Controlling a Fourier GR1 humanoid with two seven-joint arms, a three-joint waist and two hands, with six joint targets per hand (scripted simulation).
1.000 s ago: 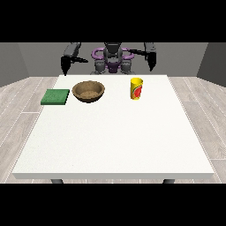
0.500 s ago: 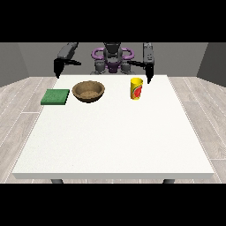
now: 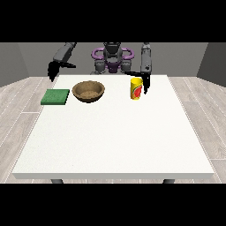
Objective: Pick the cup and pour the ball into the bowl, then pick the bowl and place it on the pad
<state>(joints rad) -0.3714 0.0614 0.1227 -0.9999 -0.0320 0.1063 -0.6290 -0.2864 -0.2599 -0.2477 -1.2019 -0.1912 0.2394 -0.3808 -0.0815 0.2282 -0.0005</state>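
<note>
**A:** Three task items sit on the desk [image 3: 114,141], all in a row near its far edge. List them, largest first.

**B:** Bowl [image 3: 88,91], left of centre along the far edge. Green pad [image 3: 55,96], just beside the bowl, toward the far left corner. Yellow cup [image 3: 137,88], right of centre, upright. The ball is not visible; presumably it lies inside the cup.

**A:** Which step is in hand?

**B:** By my reading, step one, the approach to the cup. The cup stands on the desk, not lifted. Nothing has been poured, and the bowl is apart from the pad.

**A:** Pose of the arms?

**B:** The robot hand at the view's right [image 3: 145,84] hangs pointing downward, just beside the cup on its right side. Contact cannot be confirmed. Its fingers look extended and not wrapped round the cup. The robot hand at the view's left [image 3: 53,70] is raised off the far left corner, well apart from every item; its finger state cannot be determined.

**A:** What does the next move call for?

**B:** Close round the cup wall, lift it upright, carry it left over the bowl, then tilt.
</note>
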